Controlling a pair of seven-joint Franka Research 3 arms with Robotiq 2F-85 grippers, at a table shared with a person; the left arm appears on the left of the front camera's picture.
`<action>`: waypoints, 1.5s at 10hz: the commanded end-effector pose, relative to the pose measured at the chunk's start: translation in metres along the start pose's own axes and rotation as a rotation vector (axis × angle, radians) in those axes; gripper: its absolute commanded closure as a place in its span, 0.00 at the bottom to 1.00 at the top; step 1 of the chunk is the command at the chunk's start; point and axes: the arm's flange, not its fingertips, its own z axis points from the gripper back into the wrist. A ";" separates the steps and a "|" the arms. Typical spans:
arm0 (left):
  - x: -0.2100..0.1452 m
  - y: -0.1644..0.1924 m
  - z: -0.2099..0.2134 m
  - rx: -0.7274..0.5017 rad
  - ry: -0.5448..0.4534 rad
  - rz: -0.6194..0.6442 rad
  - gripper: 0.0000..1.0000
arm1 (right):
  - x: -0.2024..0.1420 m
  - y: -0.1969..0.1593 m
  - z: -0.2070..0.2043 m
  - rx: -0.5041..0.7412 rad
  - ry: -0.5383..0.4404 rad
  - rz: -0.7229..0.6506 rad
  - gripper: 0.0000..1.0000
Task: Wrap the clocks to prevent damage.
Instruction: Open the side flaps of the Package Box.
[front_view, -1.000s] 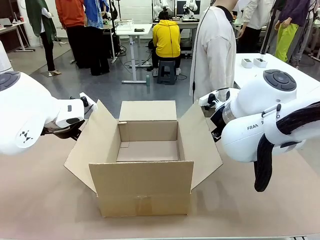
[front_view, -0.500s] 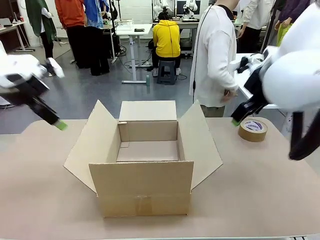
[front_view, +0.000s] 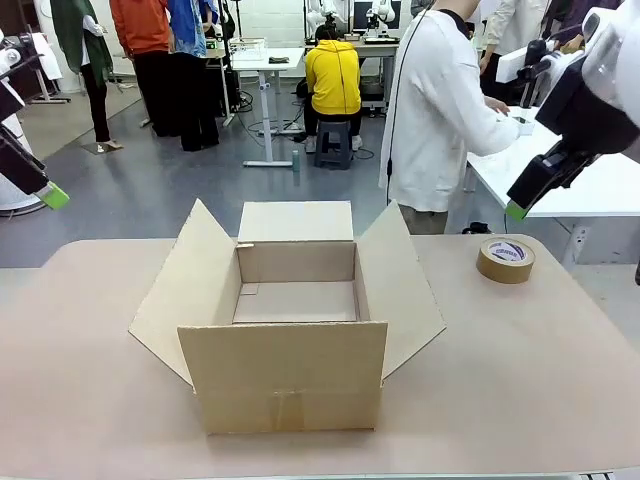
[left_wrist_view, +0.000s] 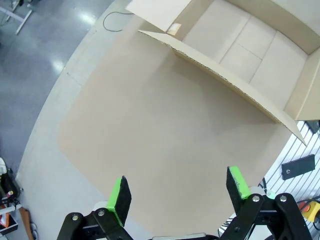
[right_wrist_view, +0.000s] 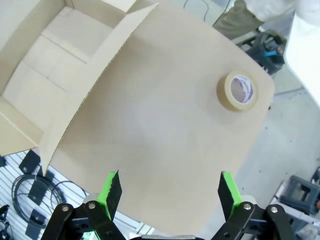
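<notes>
An open cardboard box (front_view: 285, 320) stands in the middle of the brown table (front_view: 500, 380), its four flaps spread and its inside bare. My left gripper (front_view: 52, 196) hangs high at the far left, well off the box. In the left wrist view it (left_wrist_view: 178, 192) is open with nothing between its green pads, over bare table beside the box (left_wrist_view: 250, 45). My right gripper (front_view: 516, 210) is raised at the upper right, above a roll of tape (front_view: 505, 260). It (right_wrist_view: 169, 189) is open and holds nothing, with the box (right_wrist_view: 50, 65) and tape (right_wrist_view: 239, 90) far below.
A person in a white top (front_view: 435, 110) stands at the far side, reaching toward a white table (front_view: 590, 185) at the right. Other people and desks fill the room behind. The table's front and the side left of the box are bare.
Both arms have lifted up and swung outward from beside the box flaps to the picture's edges, uncovering the tape roll. The person has turned toward the white table.
</notes>
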 end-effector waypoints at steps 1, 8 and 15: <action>-0.005 0.008 -0.014 -0.042 0.002 -0.005 0.00 | 0.004 -0.004 -0.023 0.014 -0.003 -0.010 0.00; -0.015 0.098 0.005 -0.751 -0.316 -0.434 0.00 | -0.016 -0.130 -0.024 0.753 -0.390 0.271 0.00; -0.072 0.138 0.001 -0.636 -0.488 -0.364 0.00 | -0.038 -0.165 -0.049 0.741 -0.524 0.293 0.00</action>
